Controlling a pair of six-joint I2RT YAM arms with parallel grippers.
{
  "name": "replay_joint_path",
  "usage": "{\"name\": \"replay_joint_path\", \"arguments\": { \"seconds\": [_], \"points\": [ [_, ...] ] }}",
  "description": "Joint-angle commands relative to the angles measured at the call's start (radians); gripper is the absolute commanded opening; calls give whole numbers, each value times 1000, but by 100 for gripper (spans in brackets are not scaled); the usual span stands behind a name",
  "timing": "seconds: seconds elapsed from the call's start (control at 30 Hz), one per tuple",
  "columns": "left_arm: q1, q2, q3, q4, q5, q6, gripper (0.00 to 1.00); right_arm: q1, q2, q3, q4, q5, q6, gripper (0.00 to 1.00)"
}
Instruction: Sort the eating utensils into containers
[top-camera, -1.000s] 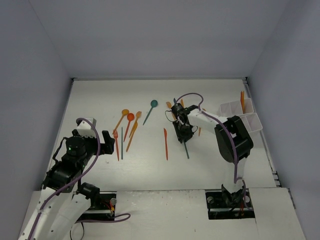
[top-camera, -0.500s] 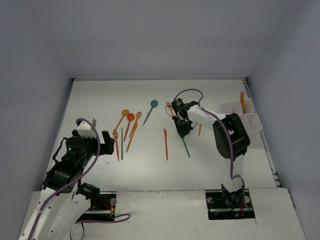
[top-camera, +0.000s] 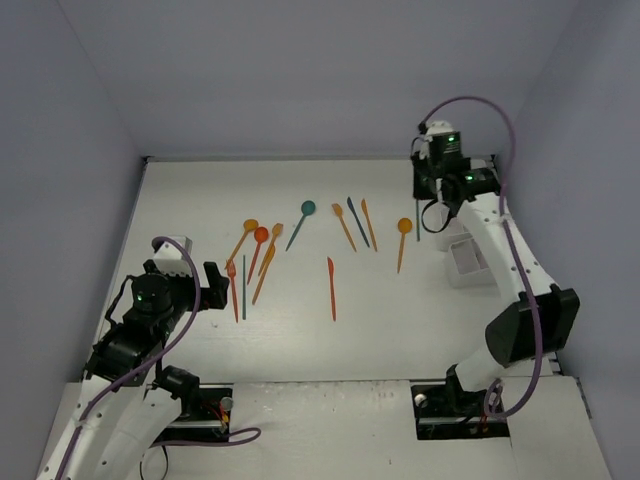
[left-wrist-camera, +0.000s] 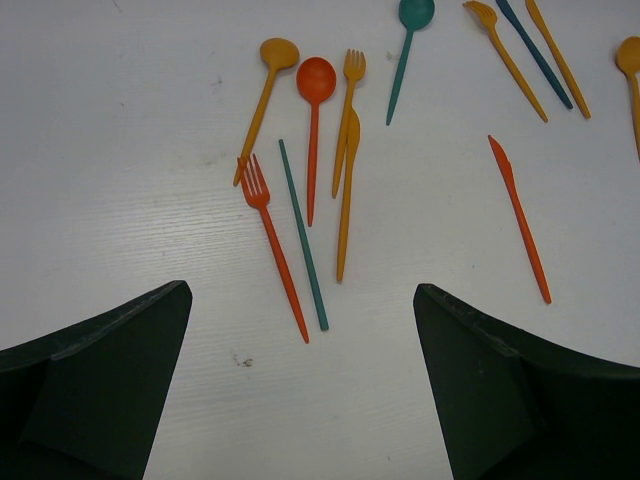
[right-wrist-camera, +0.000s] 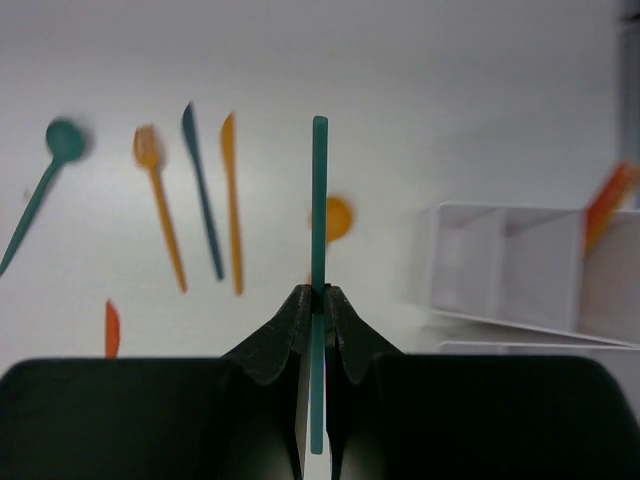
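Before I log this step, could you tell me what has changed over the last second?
The right pincer closed on the teal utensil at mid-table, lifted it and swung to the far right, near the organizer. The left pincer stayed open and unmoved; the other utensils lie as before.

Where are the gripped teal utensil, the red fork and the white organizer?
teal utensil (right-wrist-camera: 319, 200): right wrist view, mid-handle.
red fork (left-wrist-camera: 279, 262): left wrist view, handle.
white organizer (right-wrist-camera: 462, 262): right wrist view, compartment wall.
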Motion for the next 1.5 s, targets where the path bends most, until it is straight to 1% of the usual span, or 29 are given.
{"name": "replay_joint_path", "arguments": {
  "seconds": [0.0, 0.13, 0.3, 0.43, 0.57, 0.77, 0.93, 1.13, 1.4, 1.47],
  "points": [
    [-6, -1, 30, 57, -14, 6, 92, -143, -72, 83, 56, 81, -139, 0],
    [-5, -9, 30, 57, -16, 6, 92, -248, -93, 86, 166, 82, -188, 0],
    [-6, -17, 29, 57, -18, 8, 92, -371, -91, 49, 360, 50, -228, 0],
    [-5, -19, 29, 60, -19, 6, 92, -416, -54, 28, 453, 40, -275, 0],
    [-5, -13, 27, 62, -19, 6, 92, -438, -8, 7, 563, 34, -296, 0],
    [-5, 10, 25, 64, -18, 5, 92, -454, 76, -15, 658, 9, -300, 0],
    [-5, 27, 24, 62, -21, 6, 92, -473, 107, -111, 758, -5, -270, 0],
    [-5, 45, 25, 63, -18, 6, 92, -478, 94, -239, 848, -1, -254, 0],
    [-5, 49, 24, 62, -19, 6, 92, -498, 49, -360, 870, -4, -259, 1],
    [-5, 45, 25, 62, -19, 5, 92, -506, 38, -376, 869, -5, -248, 10]
  ]
}}
